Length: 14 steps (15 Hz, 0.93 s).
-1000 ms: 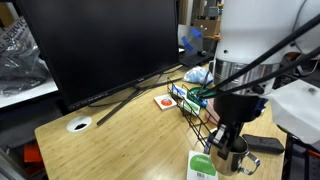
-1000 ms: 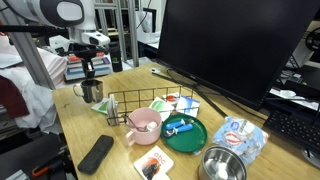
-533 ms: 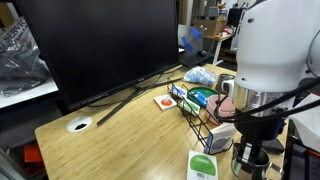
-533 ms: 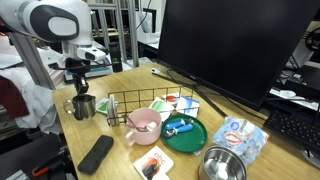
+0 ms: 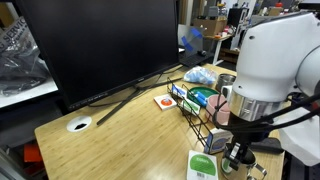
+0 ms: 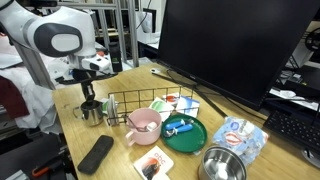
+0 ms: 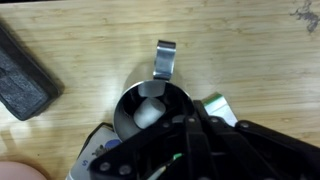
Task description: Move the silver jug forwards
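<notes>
The silver jug (image 6: 91,113) stands on the wooden table near its left end, seen in an exterior view. It is small, shiny and cylindrical, with a side handle. In the wrist view the jug (image 7: 148,95) is seen from above, with its handle pointing up the picture. My gripper (image 7: 163,120) is shut on the jug's rim, one finger inside it. The gripper (image 6: 88,100) comes down onto the jug from above. In an exterior view the gripper (image 5: 238,153) and the jug (image 5: 233,166) sit low at the table's corner, in view below the arm.
A black flat remote-like block (image 6: 96,153) lies near the jug. A wire basket (image 6: 150,100), pink cup (image 6: 143,125), green plate (image 6: 186,133), low silver tin (image 6: 222,165) and large monitor (image 6: 230,45) fill the table beside it. A green-white carton (image 5: 203,166) stands by the arm.
My gripper has carried the jug along the table towards its near edge and the black block. It now sits lower in both exterior views.
</notes>
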Motion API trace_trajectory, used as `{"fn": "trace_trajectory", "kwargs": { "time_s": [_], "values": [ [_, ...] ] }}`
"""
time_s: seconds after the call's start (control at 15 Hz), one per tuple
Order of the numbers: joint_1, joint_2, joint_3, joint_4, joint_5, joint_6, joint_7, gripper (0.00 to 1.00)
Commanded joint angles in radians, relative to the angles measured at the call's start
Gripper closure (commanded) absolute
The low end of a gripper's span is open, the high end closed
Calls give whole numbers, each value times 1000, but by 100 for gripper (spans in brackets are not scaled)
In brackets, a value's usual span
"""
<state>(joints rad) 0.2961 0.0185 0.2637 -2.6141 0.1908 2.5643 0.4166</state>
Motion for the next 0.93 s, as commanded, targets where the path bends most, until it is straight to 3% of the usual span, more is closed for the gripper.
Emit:
{"fn": "trace_trajectory", "kwargs": {
  "time_s": [0.0,0.2,0.27,0.4,0.87],
  "values": [
    [-8,33,3,-7,30,77,-3,99],
    [-7,27,3,-8,25,78,9,95],
    [-6,24,3,-10,18,74,10,71],
    [-7,16,3,-13,18,58,2,67],
    [-2,-72,12,-15,-1,-12,-29,20]
  ]
}}
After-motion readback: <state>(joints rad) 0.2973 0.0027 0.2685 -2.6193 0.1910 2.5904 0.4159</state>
